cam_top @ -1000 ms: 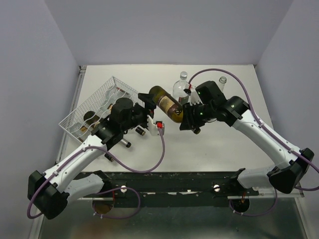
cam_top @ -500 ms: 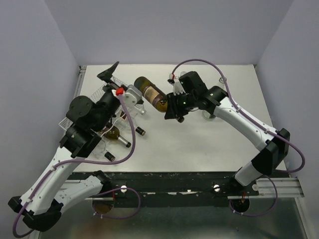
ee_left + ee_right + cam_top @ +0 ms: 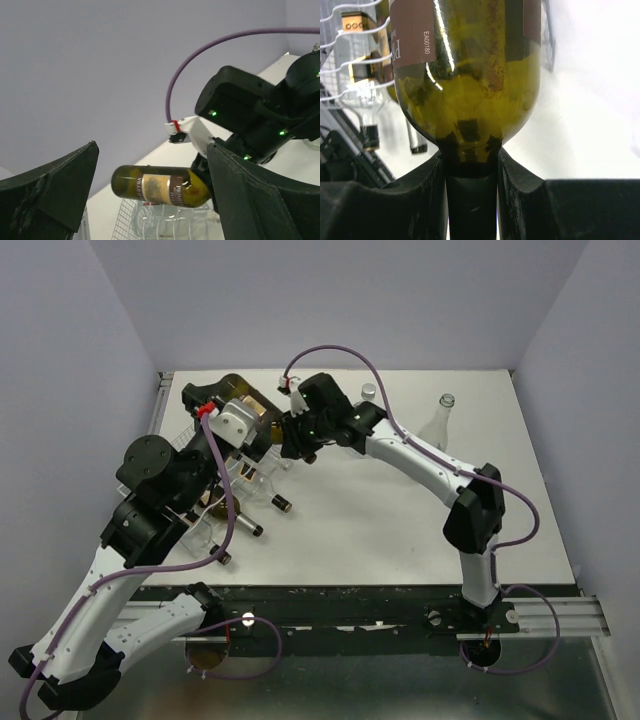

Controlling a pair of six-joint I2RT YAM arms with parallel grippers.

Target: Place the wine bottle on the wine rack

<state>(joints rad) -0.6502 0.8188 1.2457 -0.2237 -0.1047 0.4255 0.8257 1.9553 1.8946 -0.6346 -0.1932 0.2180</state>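
The wine bottle (image 3: 245,398) is olive green with a brown and cream label and lies level in the air. My right gripper (image 3: 290,435) is shut on its neck (image 3: 471,170) and holds it above the far end of the white wire wine rack (image 3: 255,472). The bottle fills the right wrist view (image 3: 470,75), with rack wires (image 3: 350,60) at its left. My left gripper (image 3: 151,147) is open and empty, raised beside the rack. The bottle (image 3: 160,187) shows between and beyond its fingers, above the rack (image 3: 150,220). My left arm hides most of the rack from above.
Several bottles lie in the rack, their dark-capped necks (image 3: 283,503) pointing toward the table's middle. Two clear bottles (image 3: 440,420) (image 3: 368,392) stand at the back right of the table. The pale grey left wall stands close behind the rack.
My right gripper carried the bottle left and toward the back, from mid-table to above the rack. My left arm rose and swung left, its open gripper now facing the bottle.
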